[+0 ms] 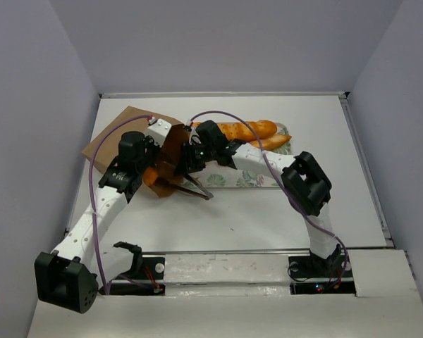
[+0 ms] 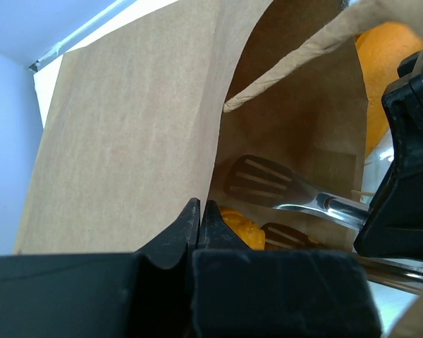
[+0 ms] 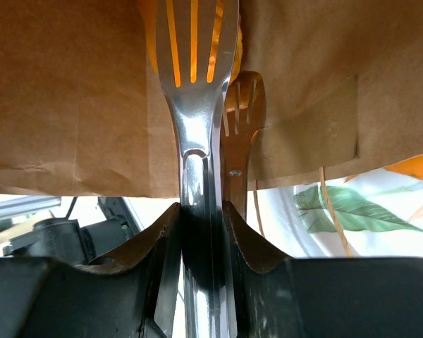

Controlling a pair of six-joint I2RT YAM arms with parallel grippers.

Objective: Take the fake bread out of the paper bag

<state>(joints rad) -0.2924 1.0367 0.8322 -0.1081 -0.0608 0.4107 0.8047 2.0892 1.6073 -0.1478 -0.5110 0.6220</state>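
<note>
left claw (image 2: 199, 211) clenched on paper bag (image 1: 120, 134) mouth edge, mouth gaping | right claw (image 3: 201, 211) clamped on tongs (image 3: 196, 91), tips inside bag | 1 fake bread (image 2: 241, 227) in bag beside tong tips | 2 loaves (image 1: 243, 131) outside on leaf-print mat (image 1: 250, 179)

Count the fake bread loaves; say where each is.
3. A long loaf and a slimmer loaf lie on the leaf-print mat; a third loaf shows inside the paper bag, by the tongs. Others may be hidden.
</note>
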